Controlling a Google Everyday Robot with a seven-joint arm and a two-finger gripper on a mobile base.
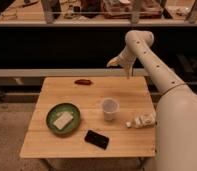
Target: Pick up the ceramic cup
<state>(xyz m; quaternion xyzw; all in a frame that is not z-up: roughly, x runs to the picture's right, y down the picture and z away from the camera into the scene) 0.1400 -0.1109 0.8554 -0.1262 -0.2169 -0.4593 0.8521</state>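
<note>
the ceramic cup (109, 109) stands upright near the middle of the worktop (62, 92). our tool (120, 64) hangs over the far edge, well apart; its jaws are open. we judge the cup stiff, slick, breakable: grip it across the wall near the rim.

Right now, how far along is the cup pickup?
Nothing looks done: the cup stands upright on the table, untouched. In hand: the gripper hangs raised near the far edge, apart from the cup. Left: reach down, grasp, lift.
</note>
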